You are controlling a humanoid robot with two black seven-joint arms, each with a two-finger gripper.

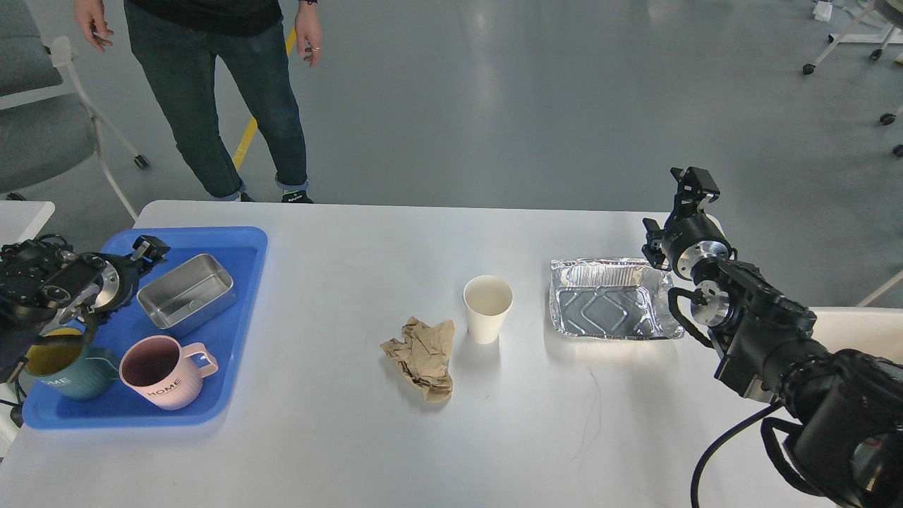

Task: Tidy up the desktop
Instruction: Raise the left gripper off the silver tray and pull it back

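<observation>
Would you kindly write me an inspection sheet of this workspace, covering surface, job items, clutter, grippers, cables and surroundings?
Surface: white desktop, faint dark hairline scratches near the front right.
Job's things: blue tray on the left holds a metal tin, a pink mug and a teal mug.
Clutter: crumpled brown paper, white paper cup standing upright, empty foil tray, all loose on the desktop.
Grippers: left gripper above the blue tray, holding nothing; right gripper raised beyond the foil tray; fingers of the left too small to judge, those of the right open.
Cables: black cable looping along the right arm.
Surroundings: person standing behind the desktop; grey chair at left.
</observation>
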